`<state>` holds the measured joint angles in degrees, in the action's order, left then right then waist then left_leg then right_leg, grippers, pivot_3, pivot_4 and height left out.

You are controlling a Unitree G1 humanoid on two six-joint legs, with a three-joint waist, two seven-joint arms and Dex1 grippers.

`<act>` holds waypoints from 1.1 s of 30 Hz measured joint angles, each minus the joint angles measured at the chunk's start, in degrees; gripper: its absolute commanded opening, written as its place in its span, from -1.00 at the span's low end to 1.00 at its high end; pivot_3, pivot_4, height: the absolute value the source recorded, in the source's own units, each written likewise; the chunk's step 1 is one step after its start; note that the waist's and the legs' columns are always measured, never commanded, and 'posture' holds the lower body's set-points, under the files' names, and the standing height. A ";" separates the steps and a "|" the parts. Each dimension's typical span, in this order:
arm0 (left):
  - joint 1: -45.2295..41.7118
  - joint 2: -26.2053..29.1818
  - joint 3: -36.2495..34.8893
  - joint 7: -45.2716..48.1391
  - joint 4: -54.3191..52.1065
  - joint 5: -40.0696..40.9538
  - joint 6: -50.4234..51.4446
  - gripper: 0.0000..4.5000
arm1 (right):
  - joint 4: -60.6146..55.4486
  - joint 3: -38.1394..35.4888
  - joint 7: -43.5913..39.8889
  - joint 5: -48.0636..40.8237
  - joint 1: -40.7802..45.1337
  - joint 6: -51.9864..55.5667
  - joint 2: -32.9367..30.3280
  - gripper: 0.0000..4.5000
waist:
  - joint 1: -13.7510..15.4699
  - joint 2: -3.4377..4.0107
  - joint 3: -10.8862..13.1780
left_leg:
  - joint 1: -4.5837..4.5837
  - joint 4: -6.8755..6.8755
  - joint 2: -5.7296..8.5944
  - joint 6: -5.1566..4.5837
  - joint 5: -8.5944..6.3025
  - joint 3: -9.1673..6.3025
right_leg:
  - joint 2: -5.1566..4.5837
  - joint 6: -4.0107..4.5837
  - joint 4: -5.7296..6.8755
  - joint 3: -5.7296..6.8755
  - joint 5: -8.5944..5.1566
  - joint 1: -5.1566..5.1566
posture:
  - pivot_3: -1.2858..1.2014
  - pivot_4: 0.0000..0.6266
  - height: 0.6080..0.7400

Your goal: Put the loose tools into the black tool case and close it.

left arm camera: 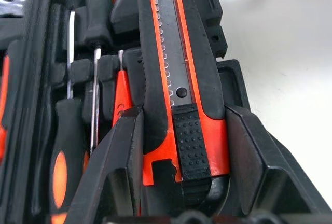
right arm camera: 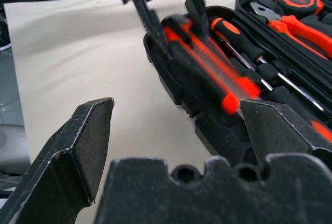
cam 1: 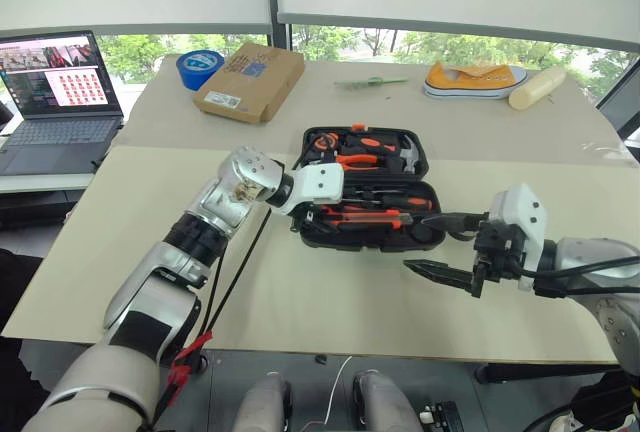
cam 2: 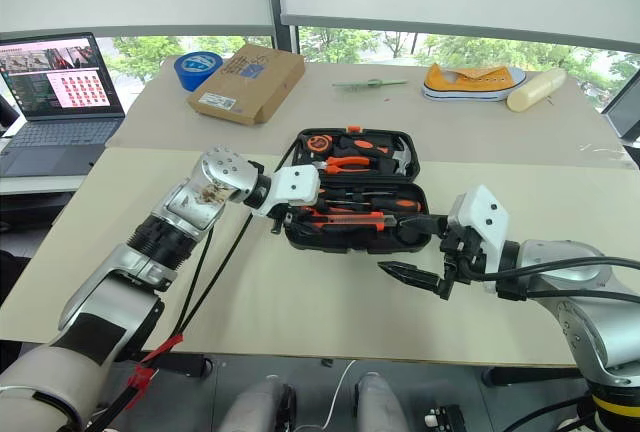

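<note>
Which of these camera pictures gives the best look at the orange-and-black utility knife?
The left wrist view: the utility knife lies close up between the left gripper's fingers, blade slider plain to see. The right wrist view shows it lengthwise in the black tool case; both eye views show it small, partly behind that gripper.

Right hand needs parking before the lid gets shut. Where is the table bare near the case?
Bare table lies between the black tool case and the near edge, and left of the case, beyond the left hand holding the utility knife. Behind the case it is crowded: cardboard box, blue tape roll.
</note>
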<state>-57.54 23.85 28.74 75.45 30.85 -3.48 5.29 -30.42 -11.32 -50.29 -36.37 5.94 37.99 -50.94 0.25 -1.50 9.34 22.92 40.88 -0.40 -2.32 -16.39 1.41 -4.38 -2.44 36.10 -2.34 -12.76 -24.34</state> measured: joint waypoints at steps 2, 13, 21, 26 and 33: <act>-0.81 -0.79 -0.12 -0.25 2.11 -0.83 -1.33 -0.21 | -0.02 -0.33 0.46 0.21 -0.52 -0.05 0.01 1.00 | 0.20 -0.01 0.00 | 0.01 0.04 0.01 0.00 0.00 0.00 | -0.02 0.00 -0.01 0.00 0.00 0.01 | 0.03 -0.52 0.92; -2.14 -2.63 -3.19 4.74 2.35 1.60 3.12 0.97 | -0.14 -0.55 1.02 0.21 -0.54 -0.15 0.70 1.00 | 0.31 -0.01 0.00 | 0.03 0.04 0.00 -0.02 -0.01 -0.02 | -0.01 -0.03 0.02 0.01 0.00 0.00 | 0.03 -0.52 0.92; -2.61 -2.37 -5.27 4.57 2.70 2.05 2.56 0.08 | 0.45 -0.55 0.99 0.95 -0.52 -0.45 1.12 1.00 | 0.35 0.00 0.00 | 0.02 0.04 0.01 -0.02 -0.01 -0.02 | -0.02 -0.03 0.01 0.00 0.00 0.01 | 0.03 -0.52 0.92; -2.59 -3.55 -5.23 1.44 6.60 0.00 -0.55 -0.80 | 0.66 -0.53 0.93 1.34 -0.49 -0.46 1.20 1.00 | 0.46 -0.01 0.00 | 0.03 0.06 0.02 -0.02 -0.01 -0.02 | -0.03 -0.03 0.01 0.01 0.00 0.01 | 0.03 -0.52 0.92; -2.54 -4.52 -5.16 0.45 8.36 -0.98 -2.34 -0.97 | 0.75 -0.54 0.87 1.56 -0.49 -0.48 1.20 1.00 | 0.41 -0.01 0.00 | 0.03 0.06 0.01 -0.02 -0.01 -0.02 | -0.02 -0.04 0.02 0.01 0.00 0.01 | 0.03 -0.52 0.92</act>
<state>-60.08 19.33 23.58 75.90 39.21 -4.46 2.96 -29.68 -11.86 -49.43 -34.81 5.45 37.52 -49.74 0.66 -1.51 9.34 22.94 40.94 -0.39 -2.34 -16.40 1.39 -4.40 -2.47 36.12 -2.33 -12.75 -24.33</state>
